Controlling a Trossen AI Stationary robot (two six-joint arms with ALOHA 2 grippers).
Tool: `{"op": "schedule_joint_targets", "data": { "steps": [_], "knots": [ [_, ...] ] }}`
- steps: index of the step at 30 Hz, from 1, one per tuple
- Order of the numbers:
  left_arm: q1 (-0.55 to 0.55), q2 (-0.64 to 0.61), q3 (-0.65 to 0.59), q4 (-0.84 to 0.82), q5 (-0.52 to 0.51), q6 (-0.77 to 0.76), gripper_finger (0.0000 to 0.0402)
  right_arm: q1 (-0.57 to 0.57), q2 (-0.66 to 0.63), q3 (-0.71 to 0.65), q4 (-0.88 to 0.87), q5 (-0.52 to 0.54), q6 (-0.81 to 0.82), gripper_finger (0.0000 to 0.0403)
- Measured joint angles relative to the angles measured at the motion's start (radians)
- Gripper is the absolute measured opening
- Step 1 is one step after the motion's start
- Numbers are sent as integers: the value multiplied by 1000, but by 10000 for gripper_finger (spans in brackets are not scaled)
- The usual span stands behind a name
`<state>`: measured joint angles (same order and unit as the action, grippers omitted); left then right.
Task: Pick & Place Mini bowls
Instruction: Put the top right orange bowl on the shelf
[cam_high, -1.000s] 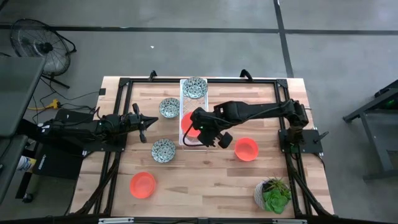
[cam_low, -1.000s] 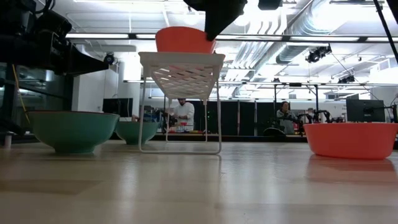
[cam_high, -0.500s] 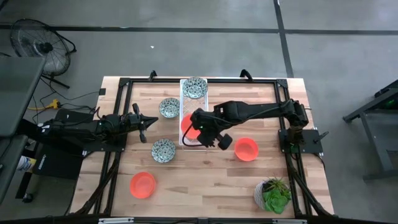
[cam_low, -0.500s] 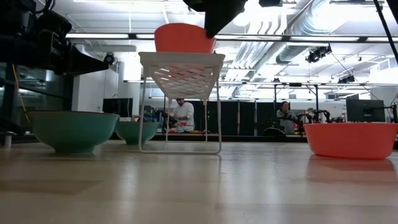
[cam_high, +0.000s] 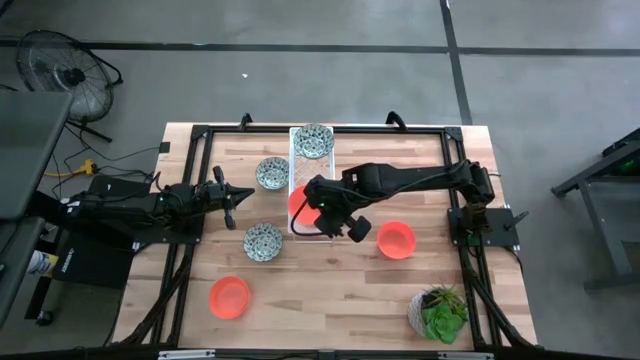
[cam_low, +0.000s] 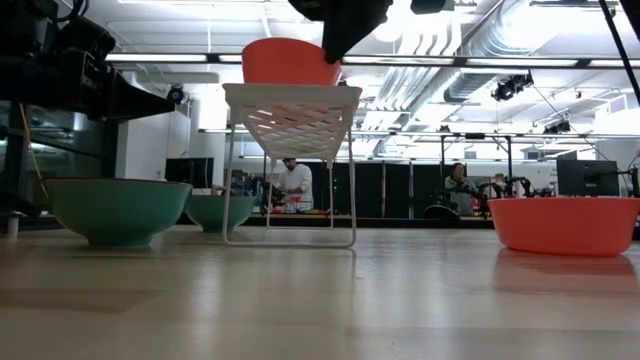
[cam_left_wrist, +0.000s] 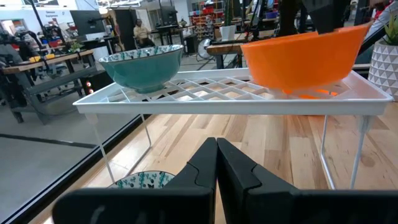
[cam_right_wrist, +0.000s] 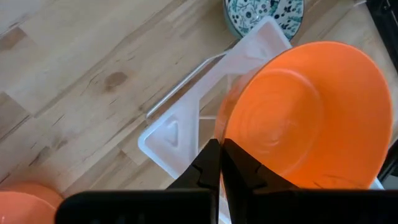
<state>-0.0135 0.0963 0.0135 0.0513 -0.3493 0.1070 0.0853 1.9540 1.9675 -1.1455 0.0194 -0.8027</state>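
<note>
The right gripper (cam_high: 322, 203) is clenched on the rim of an orange-red bowl (cam_high: 301, 197), its fingers (cam_right_wrist: 214, 163) pinched together over the bowl's edge at the near end of the white tray (cam_high: 296, 146). In the left wrist view this orange-red bowl (cam_left_wrist: 301, 57) sits tilted on the tray's lattice (cam_left_wrist: 205, 87), one side of its base lifted. It is plain, glossy and bright inside (cam_right_wrist: 311, 118), with faint rings at the bottom.

At 12 o'clock from that gripper, a patterned bowl (cam_high: 313, 141) stands at the tray's far end, whitish with dense grey-green marks inside and teal outside (cam_left_wrist: 143, 65). A second patterned bowl (cam_high: 272, 173) lies on the worktop (cam_high: 330, 285) just beside the tray at about 10 o'clock, and a third (cam_high: 263, 241) at about 8 o'clock. A second orange-red bowl (cam_high: 395, 240) rests at 4 o'clock, near the gripper, and a third (cam_high: 229, 297) well apart at 7 o'clock.

The left gripper (cam_high: 243, 195) hangs at 9 o'clock, between the two patterned bowls on the worktop, its fingers (cam_left_wrist: 233, 171) pressed shut on nothing.
</note>
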Motion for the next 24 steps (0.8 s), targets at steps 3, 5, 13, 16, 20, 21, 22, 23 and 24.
{"op": "schedule_joint_targets", "data": {
  "steps": [3,5,13,16,20,21,22,23,24],
  "knots": [
    [0,0,0,0,0,0,1,0,5,0,-1,-4,1,0],
    [0,0,0,0,0,0,1,0,9,0,0,-7,2,0],
    [0,0,0,0,0,0,1,0,12,0,-1,33,26,4],
    [0,0,0,0,0,0,1,0,12,0,-2,27,44,13],
    [0,0,0,0,0,0,1,0,12,0,-1,30,46,32],
    [0,0,0,0,0,0,1,0,12,0,-1,30,47,38],
    [0,0,0,0,0,0,1,0,12,0,-1,30,50,44],
    [0,0,0,0,0,0,1,0,12,0,-1,30,56,51],
    [0,0,0,0,0,0,1,0,12,0,-1,30,61,57]
  ]
}}
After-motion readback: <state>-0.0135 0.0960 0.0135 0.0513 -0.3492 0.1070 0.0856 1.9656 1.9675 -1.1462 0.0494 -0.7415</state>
